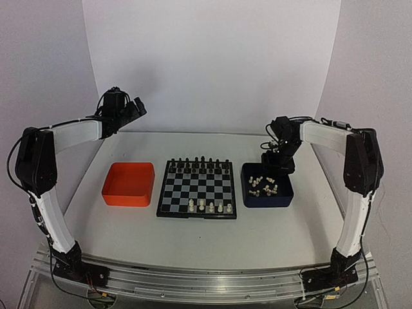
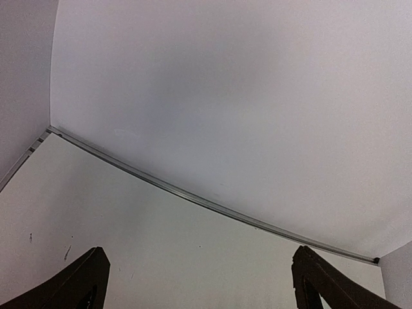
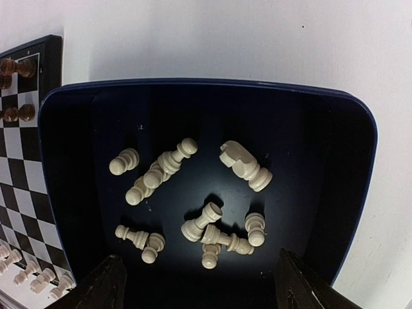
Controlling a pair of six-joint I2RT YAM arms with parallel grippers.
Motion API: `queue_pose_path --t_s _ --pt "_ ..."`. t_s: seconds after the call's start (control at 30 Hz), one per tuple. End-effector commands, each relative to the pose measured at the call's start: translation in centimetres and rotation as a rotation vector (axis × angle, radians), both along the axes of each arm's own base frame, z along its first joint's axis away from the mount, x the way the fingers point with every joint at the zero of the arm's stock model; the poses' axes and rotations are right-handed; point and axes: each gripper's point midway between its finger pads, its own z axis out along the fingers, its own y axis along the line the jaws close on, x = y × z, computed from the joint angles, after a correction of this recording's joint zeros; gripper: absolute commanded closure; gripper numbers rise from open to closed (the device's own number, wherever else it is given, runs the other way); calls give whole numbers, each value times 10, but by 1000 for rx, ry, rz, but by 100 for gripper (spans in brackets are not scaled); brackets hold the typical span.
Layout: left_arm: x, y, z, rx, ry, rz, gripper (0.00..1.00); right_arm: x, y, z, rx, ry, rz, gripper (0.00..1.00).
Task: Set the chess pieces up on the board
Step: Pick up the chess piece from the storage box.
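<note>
The board lies mid-table, with several cream-white chess pieces standing along its near rows. More white pieces lie tumbled on the floor of the dark blue tray, among them a knight. My right gripper hangs open just above that tray, fingers wide apart and holding nothing; the top view shows it over the tray's far side. My left gripper is raised at the far left, open and empty, and its own view has the gripper facing bare table and backdrop.
An orange tray sits left of the board. Black pieces line the board's far rows. The board's edge runs close along the blue tray's left wall. White backdrop walls ring the table.
</note>
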Motion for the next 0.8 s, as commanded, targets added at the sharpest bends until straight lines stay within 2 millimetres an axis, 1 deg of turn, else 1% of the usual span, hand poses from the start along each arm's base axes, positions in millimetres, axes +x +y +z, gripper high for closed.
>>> queue_pose_path --t_s 0.0,0.17,0.47,0.67,0.77 --pt "7 -4 11 4 -18 -5 0 5 9 8 39 6 -13 23" --pt "10 -6 7 6 -9 -9 0 1 24 7 114 44 -9 25" --pt "15 -8 4 11 0 -12 0 0 25 0 116 73 -9 28" --pt "18 -9 2 12 4 -14 0 -11 23 -7 106 123 -13 30" --pt "19 -10 0 12 9 -17 0 -12 22 -8 100 131 -17 31"
